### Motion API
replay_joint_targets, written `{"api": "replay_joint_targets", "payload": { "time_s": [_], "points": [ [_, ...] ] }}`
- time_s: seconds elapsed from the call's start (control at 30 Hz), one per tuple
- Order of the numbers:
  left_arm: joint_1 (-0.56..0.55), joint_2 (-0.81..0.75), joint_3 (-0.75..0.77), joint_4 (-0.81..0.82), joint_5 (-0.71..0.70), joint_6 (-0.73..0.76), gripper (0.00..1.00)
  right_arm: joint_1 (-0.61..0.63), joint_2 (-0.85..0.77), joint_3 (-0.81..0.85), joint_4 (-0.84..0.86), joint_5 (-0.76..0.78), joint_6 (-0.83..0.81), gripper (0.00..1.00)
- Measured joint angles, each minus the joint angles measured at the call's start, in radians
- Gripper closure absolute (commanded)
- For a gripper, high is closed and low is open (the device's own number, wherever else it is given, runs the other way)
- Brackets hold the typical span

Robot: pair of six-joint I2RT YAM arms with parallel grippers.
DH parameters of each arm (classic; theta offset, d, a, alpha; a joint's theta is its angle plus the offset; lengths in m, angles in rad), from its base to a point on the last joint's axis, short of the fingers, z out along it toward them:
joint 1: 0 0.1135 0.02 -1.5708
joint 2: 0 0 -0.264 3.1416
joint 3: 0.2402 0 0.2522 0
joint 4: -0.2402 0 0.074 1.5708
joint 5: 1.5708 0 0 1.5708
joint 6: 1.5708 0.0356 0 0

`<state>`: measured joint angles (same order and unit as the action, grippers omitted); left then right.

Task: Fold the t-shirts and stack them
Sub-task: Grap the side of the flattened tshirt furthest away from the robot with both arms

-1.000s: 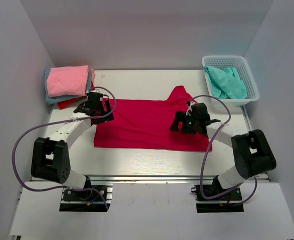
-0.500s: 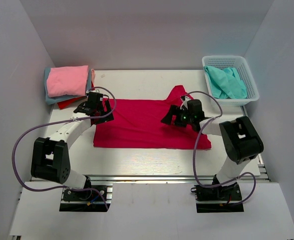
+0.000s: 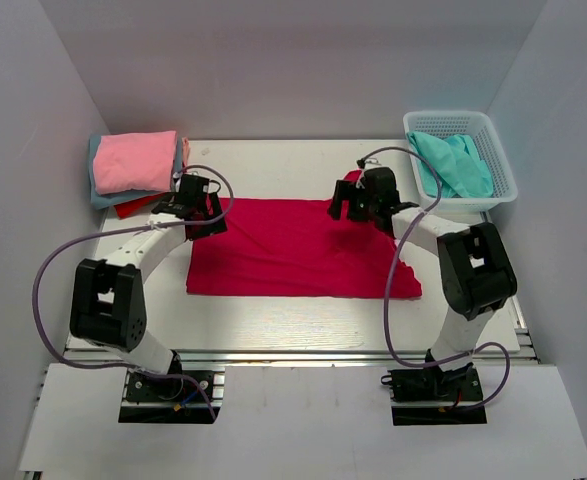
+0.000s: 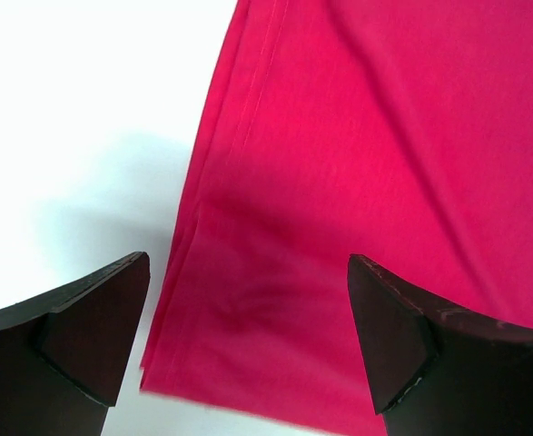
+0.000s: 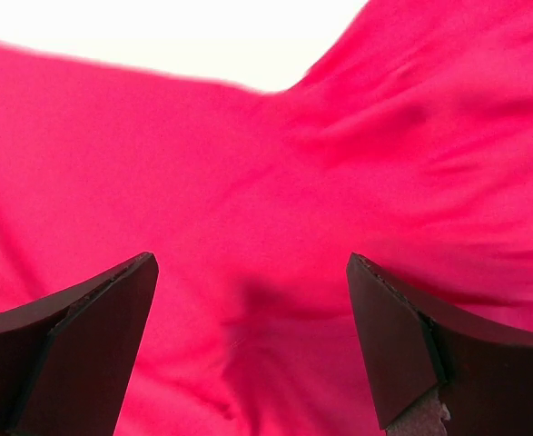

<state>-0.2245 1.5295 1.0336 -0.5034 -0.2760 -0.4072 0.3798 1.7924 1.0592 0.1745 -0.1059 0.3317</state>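
In the middle of the table [image 3: 273, 160] the crimson shirt [image 3: 293, 250] lies spread flat, long side running left to right, with one sleeve poking up past its far edge on the right.

The left gripper [image 3: 205, 212] hangs over the shirt's far-left corner. In its wrist view the two dark fingers [image 4: 84, 336] stand wide apart with nothing between them. The shirt's layered left edge runs down the gap, nearer the left finger. Red cloth fills the right side and bare white table the left. One corner of the cloth shows low in that view, just beside the left finger. Whether the fingertips touch the cloth cannot be told.

The right gripper [image 3: 361, 203] sits over the shirt's far-right part, at the foot of the raised sleeve. Its fingers [image 5: 75, 336] are also spread wide and hold nothing. Rumpled crimson cloth fills nearly all of its wrist view, under and between both fingers, with a strip of white table along the top. There the edge dips into a notch. Contact with the cloth cannot be judged here either.

At the far-left corner of the table, close beside the spread shirt, a folded stack lies. A pink shirt [image 3: 135, 160] is on top, a grey-blue shirt [image 3: 97, 190] under it and a red shirt [image 3: 133, 208] peeks out below. At the far right a white mesh basket [image 3: 501, 160] holds a crumpled teal shirt [image 3: 453, 165].
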Motion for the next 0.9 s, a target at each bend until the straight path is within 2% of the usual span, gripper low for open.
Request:
{"api": "replay_joint_targets", "payload": {
  "time_s": [0.13,0.27,0.5,0.83,0.9],
  "points": [
    [0.008,0.115,0.122,0.003,-0.029,0.000,0.00,-0.008,0.068,0.203,-0.152,0.173,-0.027,0.10],
    [0.024,0.278,0.285,0.015,-0.053,0.002,0.00,-0.032,0.194,0.420,-0.219,0.264,-0.029,0.10],
    [0.080,0.533,0.504,0.021,-0.055,0.009,0.00,-0.079,0.385,0.637,-0.340,0.303,-0.029,0.10],
    [0.124,0.687,0.623,0.082,0.001,0.034,0.11,-0.122,0.592,0.882,-0.396,0.307,-0.071,0.12],
    [0.124,0.708,0.643,0.100,0.006,0.045,0.18,-0.130,0.626,0.921,-0.394,0.289,-0.073,0.15]
  ]
}}
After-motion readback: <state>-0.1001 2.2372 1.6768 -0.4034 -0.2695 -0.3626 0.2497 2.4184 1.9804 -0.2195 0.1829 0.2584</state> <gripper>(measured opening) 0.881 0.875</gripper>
